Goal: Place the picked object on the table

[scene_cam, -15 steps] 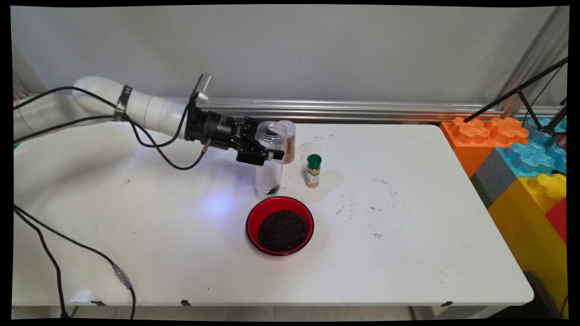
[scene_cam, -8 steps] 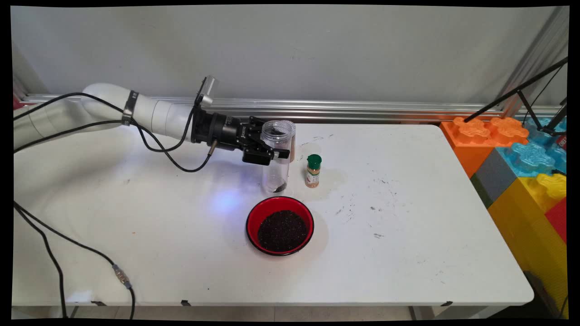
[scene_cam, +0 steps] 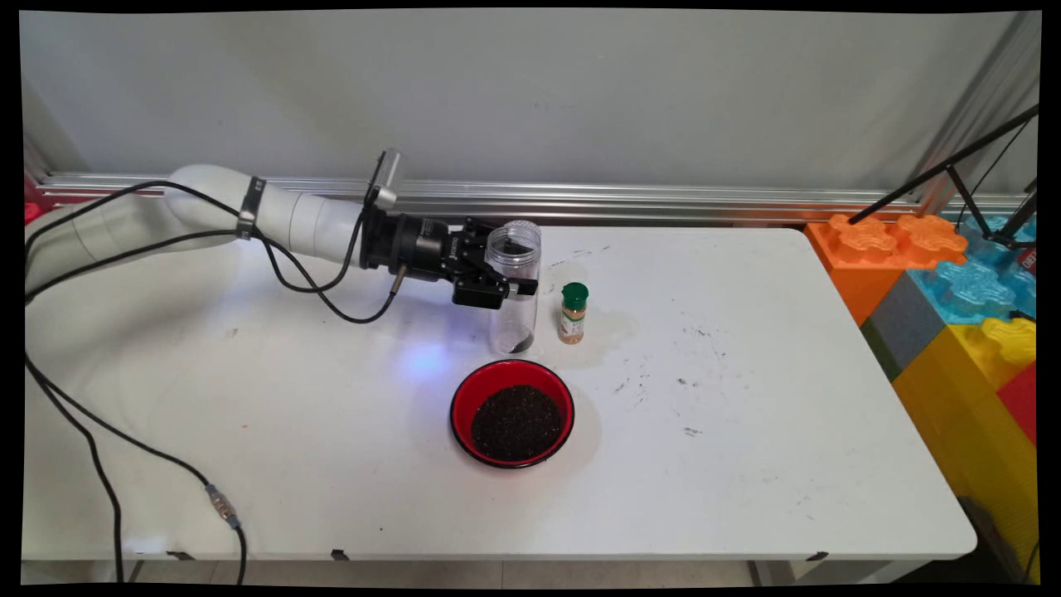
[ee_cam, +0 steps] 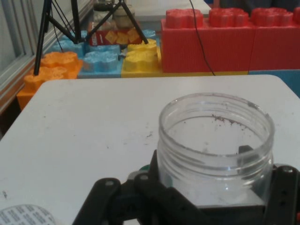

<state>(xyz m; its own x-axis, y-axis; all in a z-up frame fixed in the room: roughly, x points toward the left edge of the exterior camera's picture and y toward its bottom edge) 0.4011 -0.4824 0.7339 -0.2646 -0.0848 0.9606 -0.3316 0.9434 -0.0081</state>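
So, a clear plastic jar (scene_cam: 515, 286) is gripped by the black gripper (scene_cam: 504, 290), the two fingers clamped on the jar's upper part just under its threaded mouth. The jar is held upright with no lid on it, and a small dark clump of grains can be seen at the bottom. In the hand view the jar (ee_cam: 215, 145) fills the lower right, its open rim dotted with a few dark specks, and the gripper (ee_cam: 206, 197) linkage is wrapped round it from below. Whether the jar's base is resting on the white table (scene_cam: 746, 414) or hanging just over it can't be told from either view.

The white arm (scene_cam: 273, 217) comes in from the left, nearly level, with black cables (scene_cam: 323, 290) looped under it.

Just beside the jar, on its right, a small spice bottle with a green cap (scene_cam: 573, 313) is stood upright, apart from the jar by a narrow gap. Behind the jar something else is mostly hidden, only a sliver of a pale top showing, so it can't be named. In front of the jar, near it but not touching, a red bowl (scene_cam: 512, 413) is set on the table, filled with dark grains (scene_cam: 517, 421).

Off the table's right end, big toy blocks (scene_cam: 953, 282) in orange, blue and yellow are stacked, and a black tripod leg (scene_cam: 937, 174) is slanted above them. Faint dark smudges are scattered over the table's right half.
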